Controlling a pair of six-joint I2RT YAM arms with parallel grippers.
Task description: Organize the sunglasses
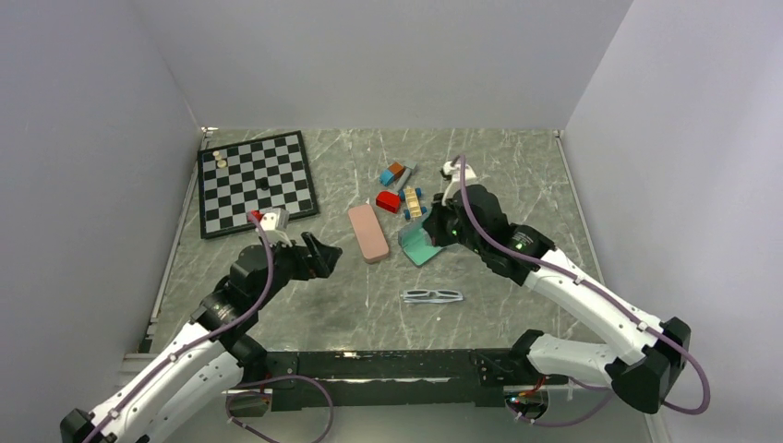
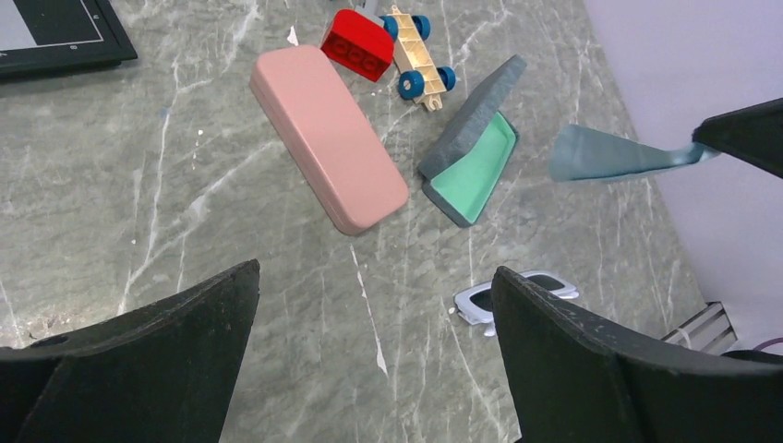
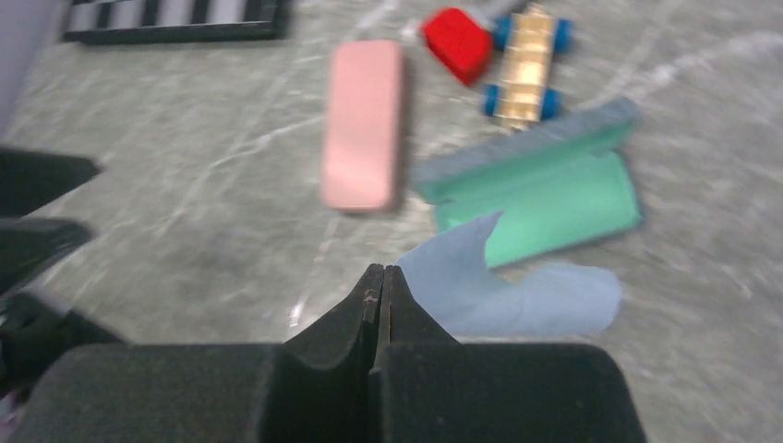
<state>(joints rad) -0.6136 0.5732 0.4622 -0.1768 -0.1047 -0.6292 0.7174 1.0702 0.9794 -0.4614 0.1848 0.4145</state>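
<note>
Grey tabletop (image 1: 517,185): sunglasses (image 1: 432,295) near released left pincer (image 1: 325,256); right pincer (image 3: 380,272) grasping cloth (image 3: 517,295).

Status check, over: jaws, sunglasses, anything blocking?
Left gripper: jaws open, empty. Right gripper: jaws shut on light blue cloth. White-grey sunglasses loose on table; open green-lined case empty. Nothing on the sunglasses.

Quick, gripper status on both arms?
Left gripper: open, holding nothing.
Right gripper: closed on the light blue cloth.
</note>
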